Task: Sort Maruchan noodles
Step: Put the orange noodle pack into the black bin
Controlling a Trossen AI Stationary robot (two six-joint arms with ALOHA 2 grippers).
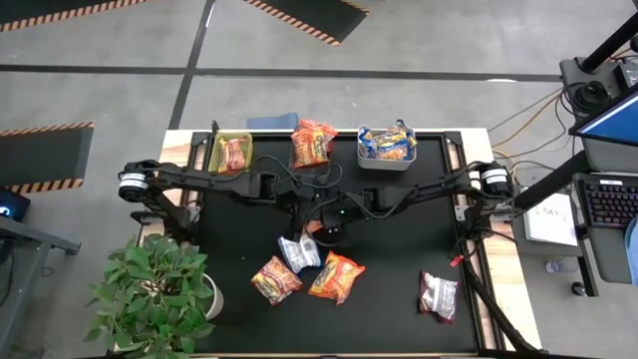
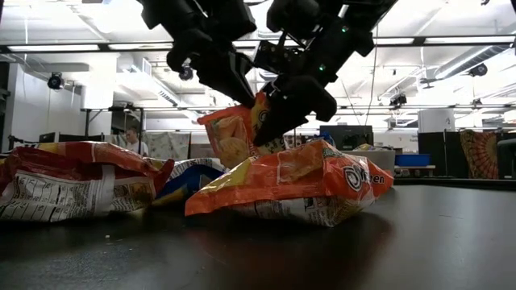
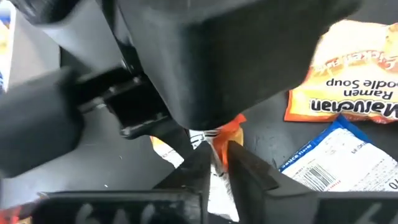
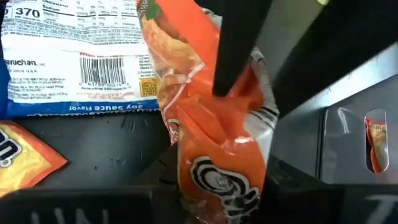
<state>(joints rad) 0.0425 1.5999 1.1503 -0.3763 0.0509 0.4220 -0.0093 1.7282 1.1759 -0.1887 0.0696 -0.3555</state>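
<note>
Both grippers meet over the table's middle on one orange-red noodle packet (image 2: 230,133). My left gripper (image 1: 316,223) and my right gripper (image 1: 330,232) are both shut on it. The packet also shows in the right wrist view (image 4: 211,124). Below and nearer lie a blue-and-white packet (image 1: 299,251), two orange packets (image 1: 276,279) (image 1: 337,276) and, near the right front, a silver-and-red packet (image 1: 439,295), all flat on the black table. My left gripper pinches a thin orange-and-white edge of the packet (image 3: 219,138) between its two fingertips (image 3: 239,163). The right gripper stands close in front and hides the rest of the packet. My right gripper pinches the packet's logo end (image 4: 214,177) between its two fingers. The packet reaches away from the fingers, crumpled, with the left gripper's dark finger (image 4: 233,56) on its far part. In the low view its lower end is hidden behind the packets in front.
At the table's far edge stand a green bin (image 1: 215,153) with a red packet, an orange packet on its own and a white bin (image 1: 387,164) with blue-and-yellow packets. A potted plant (image 1: 155,294) stands at the front left. Bare black table lies at the right middle.
</note>
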